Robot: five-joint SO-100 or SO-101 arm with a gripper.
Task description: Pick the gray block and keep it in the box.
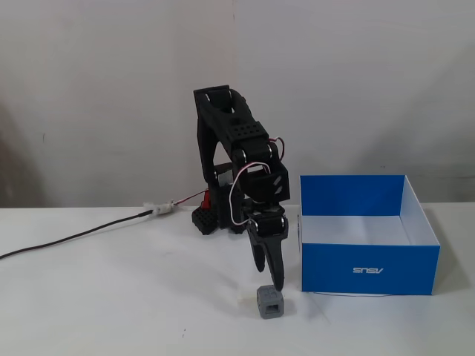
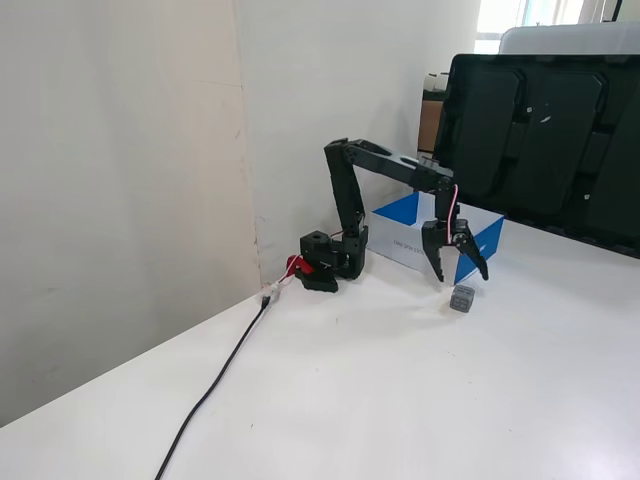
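Note:
The gray block [image 1: 270, 302] is a small gray cube with a square recessed face, resting on the white table just left of the box's front corner; it also shows in the other fixed view [image 2: 462, 298]. The box [image 1: 367, 268] is open-topped, blue outside with a white logo, white inside; in the other fixed view its blue wall [image 2: 404, 211] shows behind the arm. My gripper [image 1: 269, 277] hangs pointing down just above the block, not touching it. In a fixed view my gripper [image 2: 459, 277] has its jaws spread and empty.
The arm's base [image 1: 211, 215] sits at the back of the table. A dark cable [image 1: 74, 236] runs left from it across the table. A large black molded panel stands behind the box in a fixed view. A white wall lies behind.

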